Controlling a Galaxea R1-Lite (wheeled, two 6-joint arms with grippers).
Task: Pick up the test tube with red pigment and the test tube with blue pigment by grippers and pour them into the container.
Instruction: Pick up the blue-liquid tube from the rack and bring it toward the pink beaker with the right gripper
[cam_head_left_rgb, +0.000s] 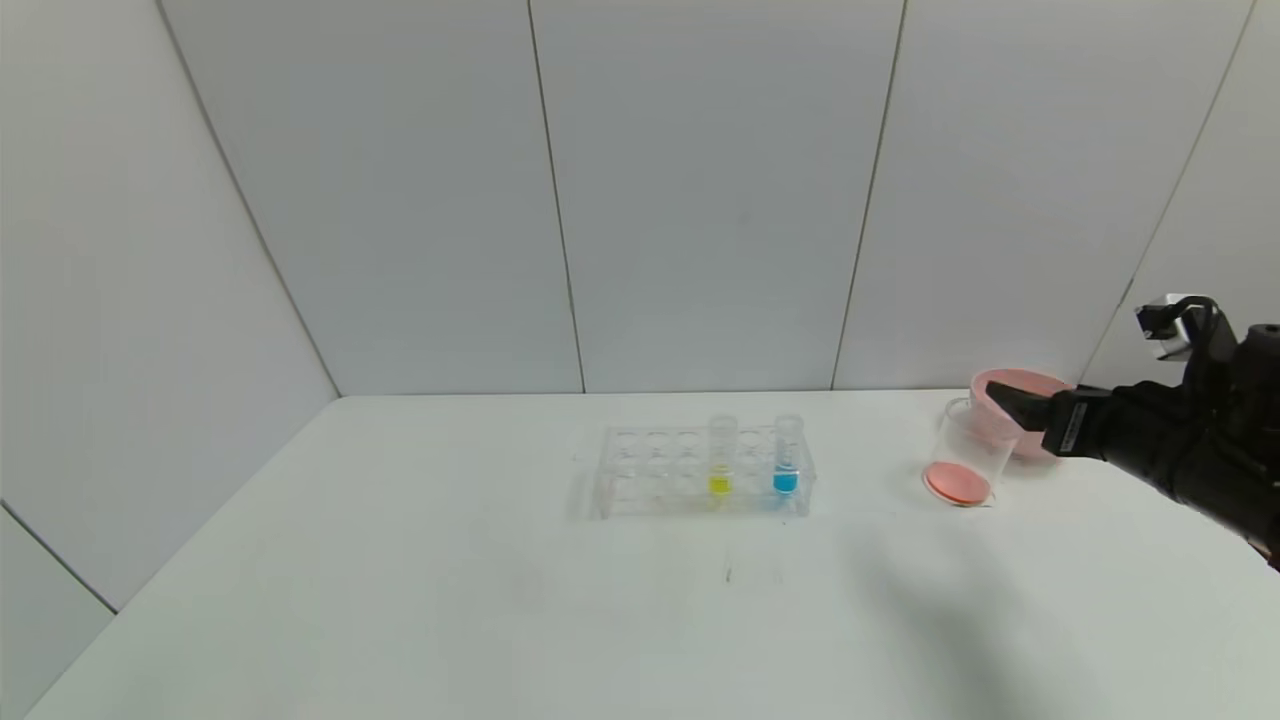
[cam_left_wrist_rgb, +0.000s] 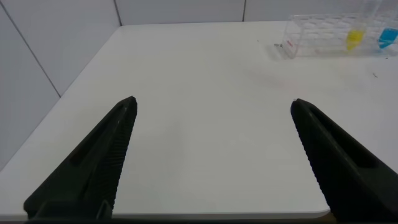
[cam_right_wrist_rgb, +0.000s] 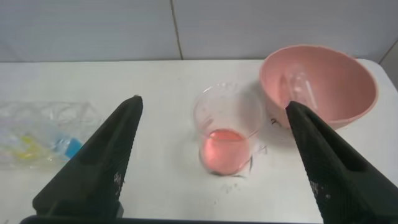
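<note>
One clear tube rack (cam_head_left_rgb: 700, 472) at centre frame on the white table (cam_head_left_rgb: 400, 600), holding two tubes: one with yellow liquid (cam_head_left_rgb: 721, 456) and, just right of it, the test tube with blue pigment (cam_head_left_rgb: 787, 455), both upright. One container (cam_head_left_rgb: 965, 452) at right of frame, standing with a shallow layer of orange-red liquid in its bottom. One pink bowl (cam_head_left_rgb: 1030, 384) just behind and right of it, with a clear tube-like thing lying inside, contents impossible to tell; no separate red-filled tube to be seen.

Two grippers. Right gripper (cam_head_left_rgb: 1005, 408) at the right edge of the head frame, raised above the table by the beaker's rim and in front of the bowl; in the right wrist frame, fingers (cam_right_wrist_rgb: 99, 168) spread wide and released, with beaker and bowl between them and nothing grasped. Left gripper (cam_left_wrist_rgb: 211, 109) out of the head frame, parked over the bare near-left part of the table, fingers likewise splayed and holding nothing, rack in the upper right of its wrist frame
</note>
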